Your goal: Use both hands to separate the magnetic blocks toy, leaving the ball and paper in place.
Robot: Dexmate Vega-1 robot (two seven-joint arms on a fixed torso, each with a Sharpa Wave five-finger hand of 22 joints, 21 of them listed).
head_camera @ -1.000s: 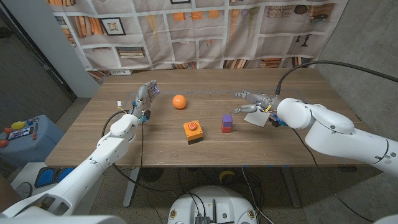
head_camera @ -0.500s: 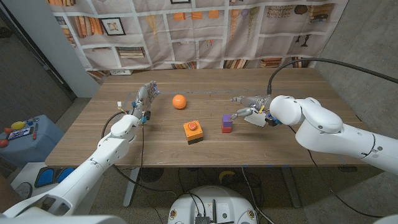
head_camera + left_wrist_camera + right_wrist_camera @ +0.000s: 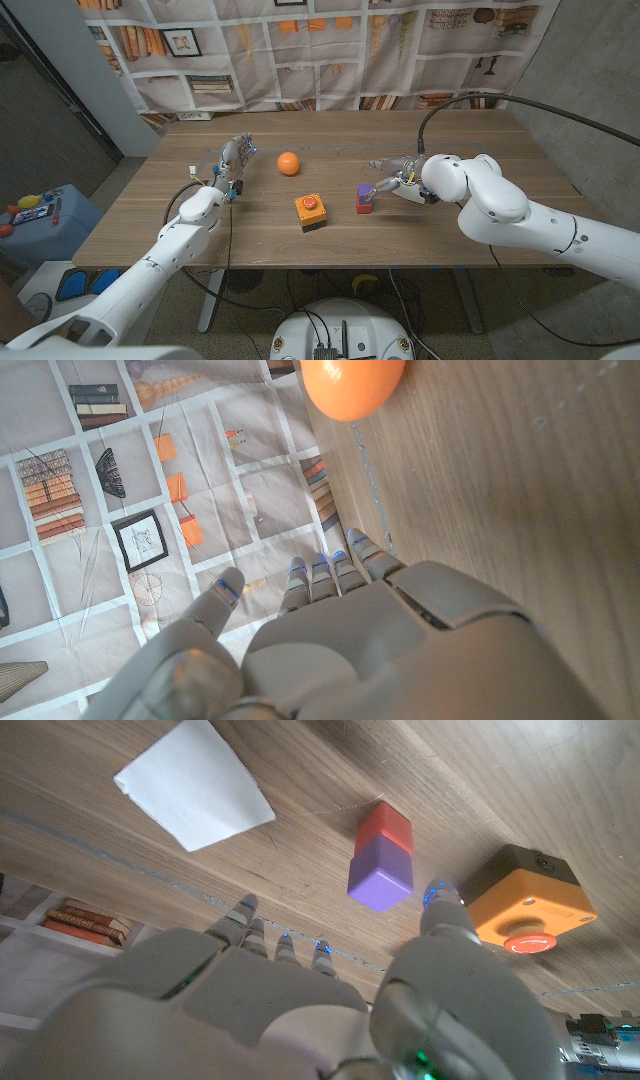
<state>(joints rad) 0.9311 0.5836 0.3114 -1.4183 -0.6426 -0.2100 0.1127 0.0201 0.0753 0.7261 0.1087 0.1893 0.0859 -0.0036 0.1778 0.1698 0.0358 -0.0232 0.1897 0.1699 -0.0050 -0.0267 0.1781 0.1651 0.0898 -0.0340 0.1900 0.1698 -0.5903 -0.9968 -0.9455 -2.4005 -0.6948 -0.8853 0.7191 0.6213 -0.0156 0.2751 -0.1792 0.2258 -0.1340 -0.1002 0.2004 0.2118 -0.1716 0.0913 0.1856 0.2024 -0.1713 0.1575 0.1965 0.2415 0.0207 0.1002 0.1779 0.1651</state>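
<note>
**Right hand open over the still-joined blocks**

A printed bookshelf curtain (image 3: pixel 330 50) hangs behind the wooden table (image 3: pixel 480 230), and the same print fills the far side of the left wrist view. Near the middle of the table stands an orange button box (image 3: pixel 310 211) with a red button on top; everything below is placed from it.

Just to the robot's right of the button box stands the magnetic blocks toy (image 3: pixel 365 198), a purple block joined to a red one, the two still touching. In the right wrist view the toy (image 3: pixel 381 858) shows as one stacked pair, with the button box (image 3: pixel 523 904) close beside it.

The right hand (image 3: pixel 398 176) reaches in from the right side, farther from the button box than the toy, its fingers spread and holding nothing. In the head view its fingertips are right at the purple block, but contact cannot be confirmed. From the wrist camera the right hand (image 3: pixel 300 1000) is above the toy with thumb and fingers apart.

The paper (image 3: pixel 195 786), a white sheet, lies flat on the table beyond the toy from the button box.

The orange ball (image 3: pixel 288 163) sits behind the button box, slightly to the robot's left. Farther left, well apart from the box, the left hand (image 3: pixel 233 160) stands with fingers extended and empty; its wrist camera shows the ball (image 3: pixel 352 385) ahead of the fingertips, not touched.
</note>
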